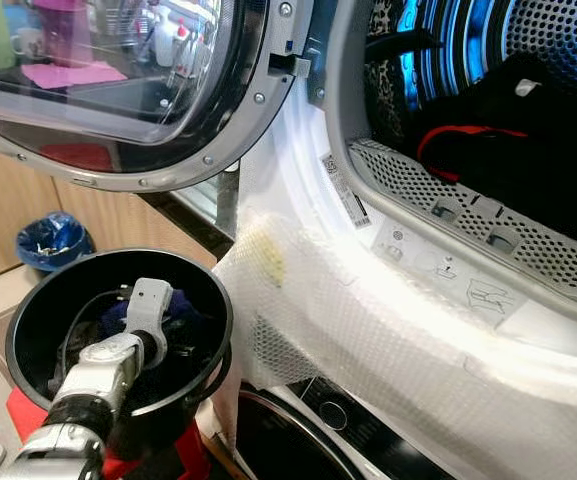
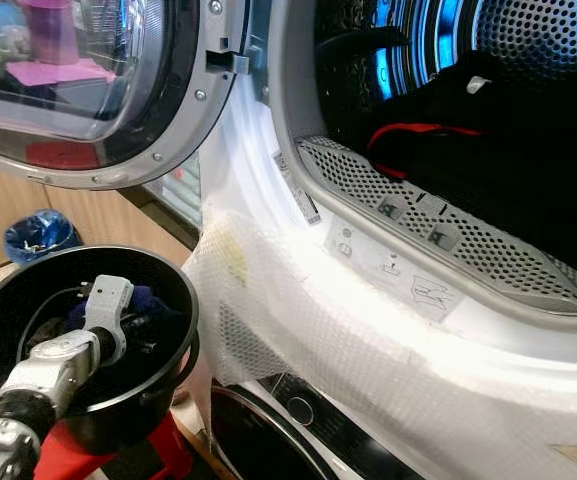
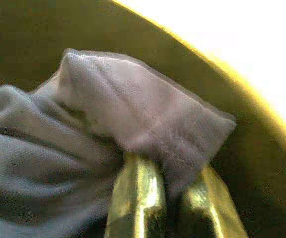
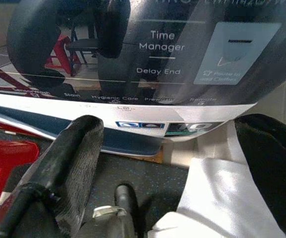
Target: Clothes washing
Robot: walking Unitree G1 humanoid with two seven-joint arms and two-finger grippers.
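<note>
A black bucket [image 1: 28, 300] stands low on the left on a red stool [image 1: 23, 412]. My left arm reaches down into it. The left gripper [image 3: 170, 171] is shut on a fold of a dark blue-grey cloth [image 3: 133, 104], which lies bunched in the bucket [image 1: 196, 312]. Up on the right the upper machine's drum is open, with dark clothes [image 1: 538, 140] and a red-trimmed piece [image 1: 468, 133] inside. My right gripper [image 4: 172, 158] is open, low down before the lower machine's control panel [image 4: 157, 49], fingers [image 4: 78, 163] spread wide with nothing held.
The round glass door [image 1: 118, 80] hangs open at upper left, above the bucket. A white bubble-wrap sheet [image 1: 368, 330] drapes over the machine's front below the perforated filter grille [image 1: 468, 210]. A blue bin [image 1: 53, 240] sits on the floor by wooden cabinets.
</note>
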